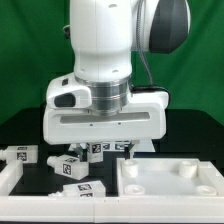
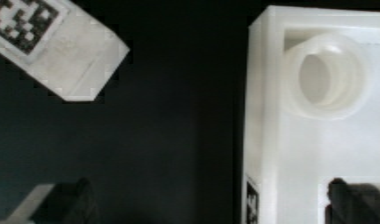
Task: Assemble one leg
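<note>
Several small white legs with black-and-white tags lie on the black table: one at the exterior view's left (image 1: 22,155), one beside it (image 1: 72,163), one nearer the front (image 1: 85,188). One more lies behind the hand, partly hidden. In the wrist view one leg (image 2: 62,50) lies apart from the fingers. My gripper (image 1: 128,150) hangs low over the table by the tabletop's corner. In the wrist view my gripper (image 2: 213,205) is open and empty, its dark fingertips (image 2: 71,200) wide apart. The tabletop's edge shows between them.
The large white tray-like tabletop (image 1: 170,185) lies at the exterior view's right, with a round corner hole (image 2: 329,75) near my gripper. A white rim (image 1: 8,185) runs along the exterior view's left front. The green backdrop stands behind.
</note>
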